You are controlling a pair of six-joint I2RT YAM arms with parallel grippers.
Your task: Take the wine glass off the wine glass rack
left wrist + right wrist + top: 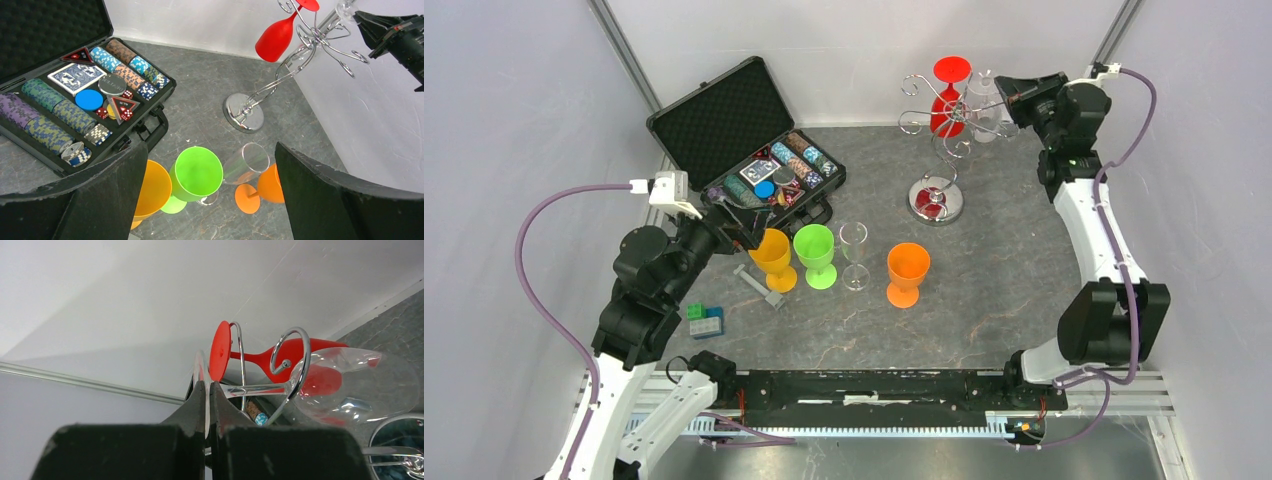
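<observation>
The chrome wine glass rack [935,200] stands at the back right, with curled arms at its top. A clear wine glass [984,115] hangs from one arm, its stem in a wire loop [295,355] and its bowl [355,385] beyond. My right gripper [207,387] is shut on that glass's thin round foot, and it also shows from above [1007,100]. A red wine glass [948,95] hangs on the rack beside it. My left gripper [211,150] is open and empty, hovering over the cups at the table's middle left, far from the rack [244,113].
An open black case of poker chips [744,150] lies at the back left. A yellow-orange cup [774,255], a green cup [815,250], a clear flute [854,250] and an orange cup [908,270] stand in a row mid-table. Small blocks [706,320] lie near the left arm.
</observation>
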